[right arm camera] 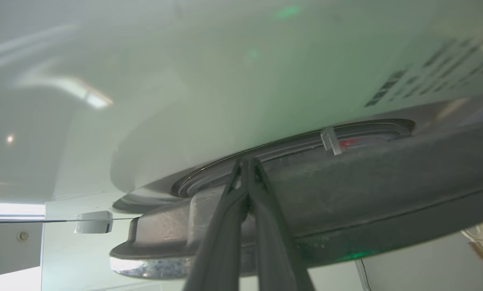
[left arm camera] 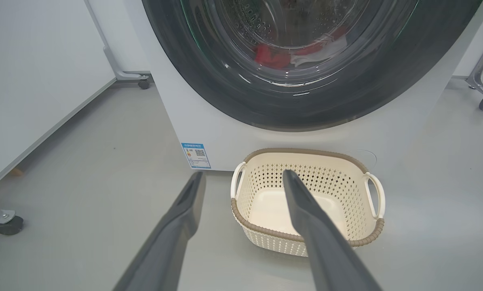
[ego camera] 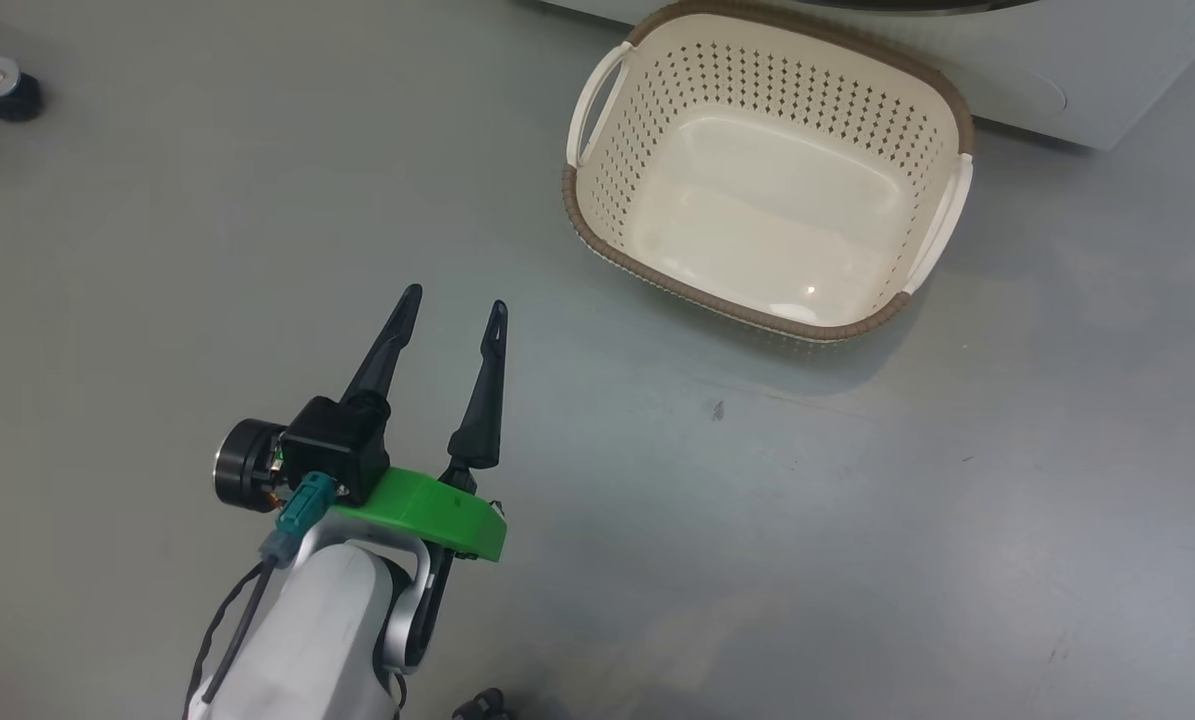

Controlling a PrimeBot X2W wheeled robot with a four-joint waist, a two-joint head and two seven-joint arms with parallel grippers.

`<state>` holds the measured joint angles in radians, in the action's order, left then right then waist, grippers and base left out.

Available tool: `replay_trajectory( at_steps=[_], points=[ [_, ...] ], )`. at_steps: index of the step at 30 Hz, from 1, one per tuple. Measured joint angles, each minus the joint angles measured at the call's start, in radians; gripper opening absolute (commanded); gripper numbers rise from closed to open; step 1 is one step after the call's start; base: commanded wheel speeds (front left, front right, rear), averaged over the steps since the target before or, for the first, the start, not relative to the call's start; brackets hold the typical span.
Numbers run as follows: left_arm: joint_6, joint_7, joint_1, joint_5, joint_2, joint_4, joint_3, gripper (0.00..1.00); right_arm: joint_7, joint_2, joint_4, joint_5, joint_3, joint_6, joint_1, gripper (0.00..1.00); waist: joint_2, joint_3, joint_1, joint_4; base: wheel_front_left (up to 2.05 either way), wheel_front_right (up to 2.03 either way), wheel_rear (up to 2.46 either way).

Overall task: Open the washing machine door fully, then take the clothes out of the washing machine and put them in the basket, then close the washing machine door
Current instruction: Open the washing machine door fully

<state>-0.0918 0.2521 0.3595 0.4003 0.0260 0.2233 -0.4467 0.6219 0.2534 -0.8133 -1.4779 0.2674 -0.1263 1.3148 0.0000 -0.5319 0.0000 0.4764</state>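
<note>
Basket of cream perforated plastic with brown woven-look rim [ego camera: 757,80], placed empty on grey floor [ego camera: 857,500] just before big white front-loading washing machine [left arm camera: 225,137], apparently for dropping laundry straight in. Bright red and white fabric clothes [left arm camera: 271,56] lying inside, seen through bulging glass of large round black-rimmed washing machine door [left arm camera: 209,81]. Right gripper [right arm camera: 247,161]: jaws pressed together, holding nothing, tips pushed at narrow seam between dark door edge and white front, seemingly used as thin wedge for prying the door outward. Left gripper [ego camera: 456,298]: jaws wide apart, empty, hanging above floor near basket and pointing toward machine, probably in readiness for the garments. Door at most barely ajar; opening not yet done.
</note>
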Motion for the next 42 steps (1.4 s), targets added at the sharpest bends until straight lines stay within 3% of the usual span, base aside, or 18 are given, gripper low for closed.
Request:
replay_trajectory(
  at_steps=[25, 42],
  points=[
    [0.0, 0.0, -0.002, -0.005, 0.0, 0.01, -0.006, 1.0, 0.088, 0.025, -0.142, 0.012, -0.033, 0.0, 0.029, 0.0, 0.0, 0.03, 0.0, -0.014, 0.0, 0.0, 0.0],
    [0.0, 0.0, -0.015, -0.024, 0.0, 0.036, -0.012, 1.0, 0.14, -0.001, -0.181, 0.037, -0.079, 0.0, -0.028, 0.0, 0.0, 0.094, 0.0, -0.036, 0.0, 0.0, 0.0]
  ],
)
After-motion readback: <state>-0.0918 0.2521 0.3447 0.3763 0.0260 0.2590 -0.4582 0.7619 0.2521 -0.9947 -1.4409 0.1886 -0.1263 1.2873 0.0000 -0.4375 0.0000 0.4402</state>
